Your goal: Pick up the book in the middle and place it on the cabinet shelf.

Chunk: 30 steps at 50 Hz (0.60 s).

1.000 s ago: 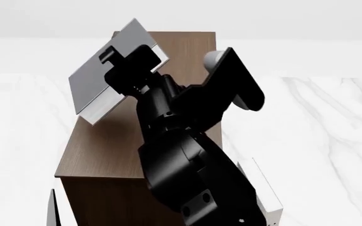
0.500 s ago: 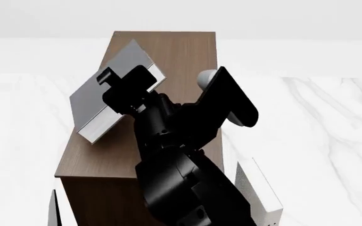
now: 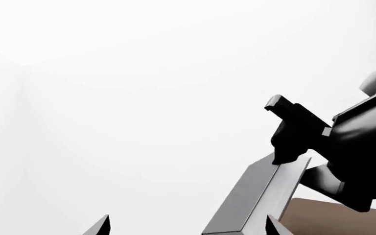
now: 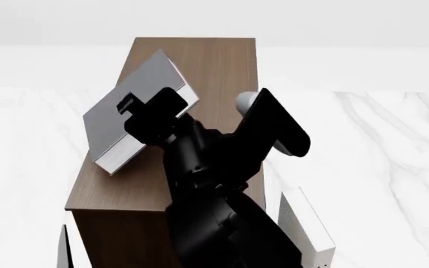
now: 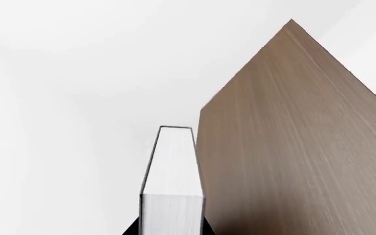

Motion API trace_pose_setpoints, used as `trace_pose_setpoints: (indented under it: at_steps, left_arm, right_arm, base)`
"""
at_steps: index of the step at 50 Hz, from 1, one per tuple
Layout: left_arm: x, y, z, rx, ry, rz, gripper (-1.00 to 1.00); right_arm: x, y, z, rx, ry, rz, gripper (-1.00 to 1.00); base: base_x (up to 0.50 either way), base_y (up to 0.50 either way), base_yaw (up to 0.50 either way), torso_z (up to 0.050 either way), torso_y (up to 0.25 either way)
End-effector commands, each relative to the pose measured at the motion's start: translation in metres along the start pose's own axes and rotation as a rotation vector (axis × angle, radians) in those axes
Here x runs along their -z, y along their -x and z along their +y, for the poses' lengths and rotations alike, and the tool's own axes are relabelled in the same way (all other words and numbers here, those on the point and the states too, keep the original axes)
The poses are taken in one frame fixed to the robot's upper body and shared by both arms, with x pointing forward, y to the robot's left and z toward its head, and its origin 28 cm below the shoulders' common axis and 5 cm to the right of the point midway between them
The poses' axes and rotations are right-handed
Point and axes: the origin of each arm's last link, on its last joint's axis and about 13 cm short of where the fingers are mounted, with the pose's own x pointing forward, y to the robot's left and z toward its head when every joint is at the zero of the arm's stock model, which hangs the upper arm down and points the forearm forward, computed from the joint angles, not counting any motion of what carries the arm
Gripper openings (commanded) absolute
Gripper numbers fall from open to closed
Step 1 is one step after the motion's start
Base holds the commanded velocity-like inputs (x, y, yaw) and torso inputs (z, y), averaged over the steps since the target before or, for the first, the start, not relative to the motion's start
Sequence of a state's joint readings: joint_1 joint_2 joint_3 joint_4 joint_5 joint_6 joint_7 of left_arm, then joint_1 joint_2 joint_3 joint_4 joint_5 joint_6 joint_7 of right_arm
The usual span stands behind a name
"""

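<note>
grey book point(image 4: 129, 120) was clamped by right gripper point(image 4: 149, 114), held tilted over cabinet shelf point(image 4: 199, 67) top, left edge overhung; left gripper state couldn't be told.

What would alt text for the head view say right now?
The right end effector holds the grey book tilted above the brown cabinet, its lower corner overhanging the cabinet's left edge. The black arm hides much of the cabinet top; a white book stands at lower right.

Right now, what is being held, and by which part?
The right pincer grips the thick grey hardcover book at its edge; the left holds nothing visible.
</note>
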State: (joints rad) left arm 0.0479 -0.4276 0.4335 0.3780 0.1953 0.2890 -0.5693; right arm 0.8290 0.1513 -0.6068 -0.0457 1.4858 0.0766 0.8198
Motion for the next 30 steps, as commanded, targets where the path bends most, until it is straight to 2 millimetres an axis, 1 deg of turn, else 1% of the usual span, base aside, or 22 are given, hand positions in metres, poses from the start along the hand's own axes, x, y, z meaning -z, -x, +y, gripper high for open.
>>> trace_pose_setpoints:
  at_steps: [1,3,4,5,7,8,10,16,23,30]
  left_arm:
    - [0.0,-0.003,0.001,-0.013,-0.003,-0.003,1.0]
    - [-0.001,-0.003,0.001,-0.013,-0.004,-0.004,1.0]
    - [-0.001,-0.003,0.001,-0.012,-0.004,-0.004,1.0]
    - [-0.001,-0.003,0.001,-0.012,-0.004,-0.004,1.0]
    - [0.0,-0.003,0.001,-0.012,-0.004,-0.003,1.0]
    - [0.0,-0.003,0.001,-0.012,-0.003,-0.003,1.0]
    - [0.0,-0.003,0.001,-0.012,-0.003,-0.003,1.0]
    - [0.0,-0.002,0.001,-0.011,-0.003,-0.003,1.0]
    - [0.0,-0.002,0.001,-0.008,-0.003,-0.002,1.0]
    - [-0.001,-0.002,0.001,-0.007,-0.003,-0.003,1.0]
  right_arm:
    - [0.005,-0.001,-0.017,0.042,0.166,-0.026,-1.0]
    - [0.004,-0.001,-0.017,0.048,0.179,-0.029,-1.0]
    - [0.003,-0.002,-0.018,0.049,0.187,-0.04,1.0]
    - [0.003,-0.003,-0.019,0.064,0.208,-0.043,1.0]
    - [0.002,-0.003,-0.02,0.048,0.19,-0.04,1.0]
    - [0.002,-0.004,-0.022,0.064,0.228,-0.06,1.0]
    - [0.001,-0.004,-0.021,0.052,0.217,-0.062,1.0]
    - [-0.004,-0.005,-0.021,0.031,0.295,-0.139,1.0]
    - [-0.011,-0.01,-0.026,0.05,0.299,-0.17,1.0]
    - [-0.017,-0.008,-0.026,0.05,0.307,-0.207,1.0]
  base:
    - [0.0,0.0,0.0,0.0,0.0]
    - [0.0,0.0,0.0,0.0,0.0]
    - [0.0,0.0,0.0,0.0,0.0]
    - [0.0,0.0,0.0,0.0,0.0]
    - [0.0,0.0,0.0,0.0,0.0]
    - [0.0,0.0,0.0,0.0,0.0]
    - [0.0,0.0,0.0,0.0,0.0]
    - [0.0,0.0,0.0,0.0,0.0]
    - [0.0,0.0,0.0,0.0,0.0]
    - [0.0,0.0,0.0,0.0,0.0]
